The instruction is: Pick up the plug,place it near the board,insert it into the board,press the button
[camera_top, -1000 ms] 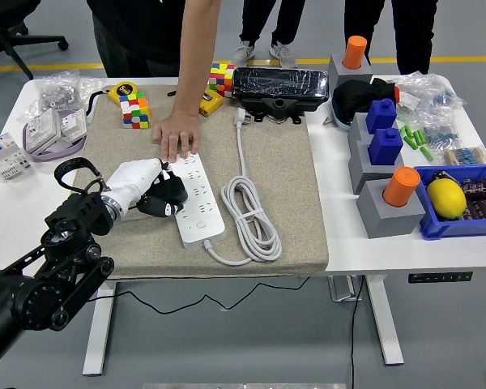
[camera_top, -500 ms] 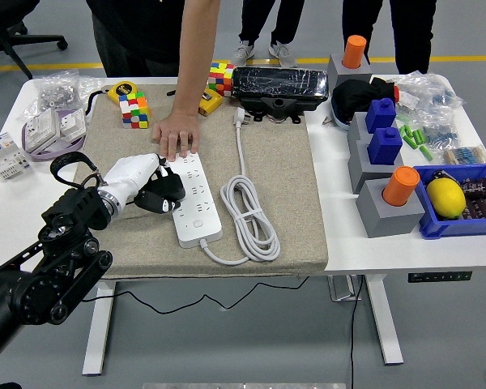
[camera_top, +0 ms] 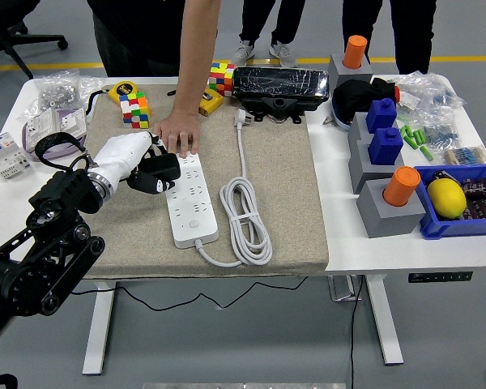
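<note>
Since a second ago: left robot hand [camera_top: 142,166] has swung up and left along the power strip [camera_top: 189,199], from about mid-length to its far end; the strip itself has slid left and its cable coil [camera_top: 245,220] shifted with it. Person's hand [camera_top: 176,132] is still pressing flat on the strip's far end.

Left robot hand's fingers are curled around something black, which I take to be the plug [camera_top: 158,173], held just beside the strip's left edge near the far sockets. Can't tell pin orientation from here. Right arm isn't visible.

Handling guess: plug is small, rigid, light, smooth plastic, so it can twist in the fingers. Best grip is across the body's flat sides, pins left clear. The strip is light and slides on the felt mat [camera_top: 283,186] covering the counter [camera_top: 340,243]; insertion force will push it unless it's braced.

Insertion and button press not done yet.
</note>
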{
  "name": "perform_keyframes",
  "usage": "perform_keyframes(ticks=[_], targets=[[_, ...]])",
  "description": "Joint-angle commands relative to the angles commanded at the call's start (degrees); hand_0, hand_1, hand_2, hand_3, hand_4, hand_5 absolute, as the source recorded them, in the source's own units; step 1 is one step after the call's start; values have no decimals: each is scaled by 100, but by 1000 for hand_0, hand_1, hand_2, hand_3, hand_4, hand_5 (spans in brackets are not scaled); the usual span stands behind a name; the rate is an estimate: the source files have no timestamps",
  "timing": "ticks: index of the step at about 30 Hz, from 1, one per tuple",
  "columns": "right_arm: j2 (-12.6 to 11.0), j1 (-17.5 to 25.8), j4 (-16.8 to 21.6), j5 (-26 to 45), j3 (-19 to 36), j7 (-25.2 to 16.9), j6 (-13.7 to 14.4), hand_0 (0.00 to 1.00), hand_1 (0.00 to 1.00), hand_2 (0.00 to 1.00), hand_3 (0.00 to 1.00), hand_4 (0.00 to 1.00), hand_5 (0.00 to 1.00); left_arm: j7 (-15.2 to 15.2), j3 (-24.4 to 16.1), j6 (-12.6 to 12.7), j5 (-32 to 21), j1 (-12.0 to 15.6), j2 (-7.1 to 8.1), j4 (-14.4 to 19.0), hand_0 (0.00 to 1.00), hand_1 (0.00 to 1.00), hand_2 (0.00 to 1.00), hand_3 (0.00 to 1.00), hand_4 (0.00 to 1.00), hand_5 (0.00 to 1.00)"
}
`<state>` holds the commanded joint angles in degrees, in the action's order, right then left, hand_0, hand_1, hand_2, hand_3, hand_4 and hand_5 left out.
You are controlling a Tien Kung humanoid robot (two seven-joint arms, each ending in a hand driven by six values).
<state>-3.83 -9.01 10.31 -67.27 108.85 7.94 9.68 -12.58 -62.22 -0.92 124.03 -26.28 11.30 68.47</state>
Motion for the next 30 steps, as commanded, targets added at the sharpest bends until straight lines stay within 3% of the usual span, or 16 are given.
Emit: perform_keyframes(ticks=[7,14,15,20,21,26,27,30], targets=[[7,4,0,-5,8,4,2,802,745,734,778,998,998,-23,-252,47,170,46,-19,-7,284,148,272,444,796,2],[12,38,0,-21,25,5,9,802,744,734,778,998,998,-44,-847,36,426,242,-22,-144,285,155,270,448,795,2],[15,53,0,-27,30,6,7,802,744,734,778,998,998,-45,-935,13,448,307,-8,-150,307,197,290,461,792,16],[31,91,0,-60,67,2,4,802,744,734,778,998,998,-38,-1167,-41,444,590,28,-147,307,197,290,461,792,16],[35,94,0,-66,76,-1,5,802,744,734,778,998,998,-18,-1209,-31,414,661,26,-139,346,294,376,490,776,59],[50,79,0,-78,105,-16,14,802,744,734,778,998,998,90,-1324,56,224,887,-21,-123,346,294,376,490,776,59],[51,71,0,-73,102,-19,16,802,744,734,778,998,998,111,-1334,79,191,911,-32,-121,372,352,416,495,799,105],[58,45,0,-77,91,-21,15,802,744,734,778,998,998,151,-1322,93,100,923,-45,-127,372,352,416,495,799,105]])
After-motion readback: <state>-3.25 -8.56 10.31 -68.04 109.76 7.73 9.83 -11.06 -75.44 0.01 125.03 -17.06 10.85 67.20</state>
